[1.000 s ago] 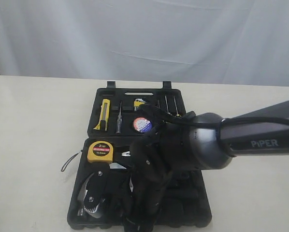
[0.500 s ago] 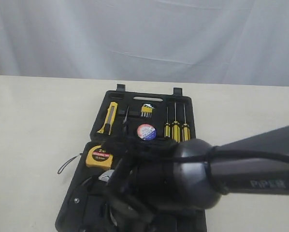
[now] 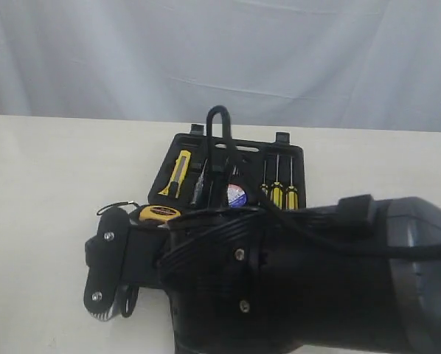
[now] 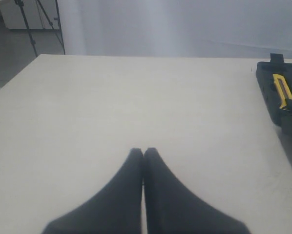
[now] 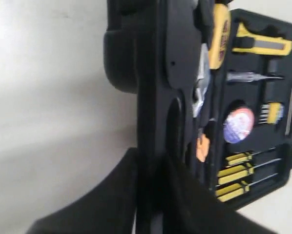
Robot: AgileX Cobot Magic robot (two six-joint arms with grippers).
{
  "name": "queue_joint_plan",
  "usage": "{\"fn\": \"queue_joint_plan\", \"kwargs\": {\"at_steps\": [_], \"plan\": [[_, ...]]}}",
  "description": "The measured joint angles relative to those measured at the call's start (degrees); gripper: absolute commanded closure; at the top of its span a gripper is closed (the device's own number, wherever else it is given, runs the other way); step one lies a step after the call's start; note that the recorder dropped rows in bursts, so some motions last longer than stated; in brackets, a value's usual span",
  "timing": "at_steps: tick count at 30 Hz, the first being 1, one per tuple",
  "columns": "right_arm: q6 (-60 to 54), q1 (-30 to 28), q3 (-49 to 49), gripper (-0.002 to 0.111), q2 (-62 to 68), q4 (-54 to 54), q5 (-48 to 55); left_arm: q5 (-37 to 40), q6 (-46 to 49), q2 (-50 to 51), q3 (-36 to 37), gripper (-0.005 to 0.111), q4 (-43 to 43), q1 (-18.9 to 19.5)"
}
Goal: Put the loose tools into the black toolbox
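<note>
1. Black moulded plastic fills your right wrist view: the black toolbox (image 5: pixel 151 97) is open, and the right gripper (image 5: pixel 151 158) has one finger on each side of the wall of its nearer half, clamped on that edge.
2. In the exterior view that nearer half (image 3: pixel 106 273) stands tilted up off the table (image 3: pixel 43 221), while the far half (image 3: pixel 287 151) lies flat. Your right arm hides most of the tilted half and the gripper itself there.
3. The left gripper (image 4: pixel 143 151) hangs over bare table with its fingers pressed together and nothing between them. It is well apart from the toolbox (image 4: pixel 263 83), which shows only at the edge of that view.
4. The long utility knife (image 3: pixel 178 173) (image 5: pixel 260 45) (image 4: pixel 282 91) lies in its recess in the flat half.
5. The tape roll (image 3: pixel 237 195) (image 5: pixel 239 124) sits in the same half, between the knife and the three screwdrivers (image 3: pixel 278 193) (image 5: pixel 234 173).
6. The yellow tape measure (image 3: pixel 159 214) (image 5: pixel 220 36) sits in the tilted half, near the hinge line.
7. Of the orange-handled pliers (image 5: pixel 202 147) you see only a bit of orange in the tilted half. You cannot tell whether they sit fully in their recess.
</note>
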Motion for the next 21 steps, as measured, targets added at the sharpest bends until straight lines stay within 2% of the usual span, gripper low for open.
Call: {"fn": "queue_joint_plan", "kwargs": {"at_steps": [8,16,21], "plan": [[2.08,-4.48,-3.96,0.109,-0.92,-3.4,-1.19,0.0,0.0,0.0,0.0,0.107,0.0,0.0],[2.62,-5.33,-7.11,0.109,-0.92,-3.68,0.0,0.0,0.0,0.0,0.0,0.107,0.0,0.0],[2.33,-8.86,-10.62,0.109,-0.92,-2.79,0.0,0.0,0.0,0.0,0.0,0.107,0.0,0.0]]}}
